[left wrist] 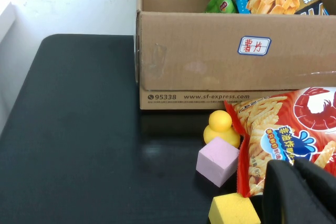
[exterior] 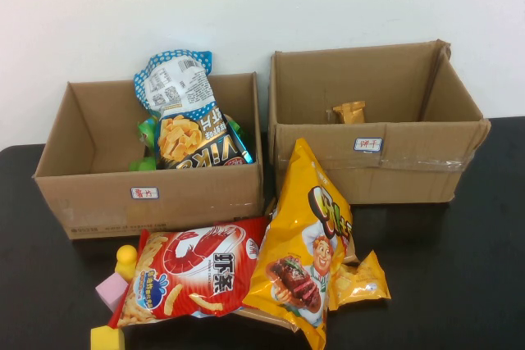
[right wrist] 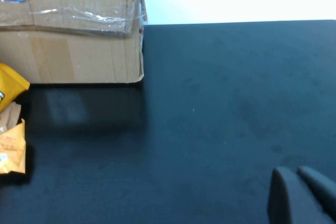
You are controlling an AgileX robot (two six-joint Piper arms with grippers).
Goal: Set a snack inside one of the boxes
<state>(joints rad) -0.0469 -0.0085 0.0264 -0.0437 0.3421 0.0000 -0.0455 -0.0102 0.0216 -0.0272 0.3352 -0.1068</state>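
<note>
A red shrimp-cracker bag (exterior: 193, 272) and a tall yellow snack bag (exterior: 308, 243) lie on the black table in front of two open cardboard boxes. A small orange packet (exterior: 361, 280) lies beside the yellow bag. The left box (exterior: 148, 194) holds a blue chips bag (exterior: 184, 120) and a green bag (exterior: 148, 133). The right box (exterior: 369, 161) holds a small orange packet (exterior: 350, 111). Neither arm shows in the high view. My left gripper (left wrist: 294, 163) is shut and empty, well above the table. My right gripper (right wrist: 294, 170) is shut and empty over bare table, right of the right box (right wrist: 68, 40).
A yellow toy duck (exterior: 126, 258), a pink foam cube (exterior: 112, 290) and a yellow foam cube (exterior: 107, 338) sit left of the red bag. They also show in the left wrist view: duck (left wrist: 220, 127), pink cube (left wrist: 218, 160), yellow cube (left wrist: 233, 209). A white wall stands behind the boxes.
</note>
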